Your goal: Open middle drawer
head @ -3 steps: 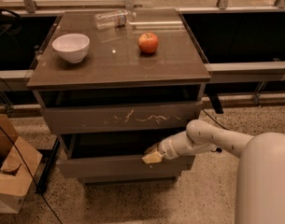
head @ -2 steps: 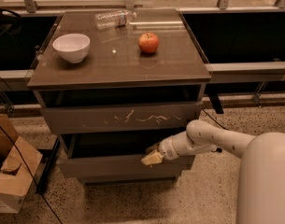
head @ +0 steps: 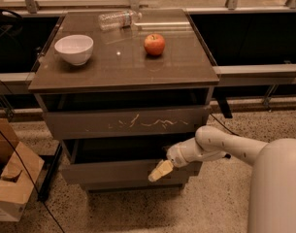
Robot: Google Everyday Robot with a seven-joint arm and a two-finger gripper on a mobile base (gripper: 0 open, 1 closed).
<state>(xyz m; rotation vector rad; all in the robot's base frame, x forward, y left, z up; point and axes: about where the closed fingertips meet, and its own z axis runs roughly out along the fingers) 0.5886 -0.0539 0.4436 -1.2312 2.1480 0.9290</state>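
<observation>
The middle drawer [head: 108, 173] is a wide grey-brown plain front below the scratched upper front [head: 128, 124]. It stands pulled out a little, with a dark gap above it. My gripper [head: 160, 171], pale at its tip, is at the top edge of the middle drawer's front, right of centre. My white arm [head: 220, 147] reaches in from the lower right. A narrower plain front [head: 133, 185] shows just beneath.
On the cabinet top are a white bowl [head: 74, 48], a red apple [head: 154, 44] and a clear plastic bottle [head: 117, 19] lying on its side. A cardboard box [head: 11, 178] and a black cable are on the floor at the left. A railing runs behind.
My gripper has shifted slightly down and toward the camera at the drawer's top edge. The middle drawer seems no further out.
</observation>
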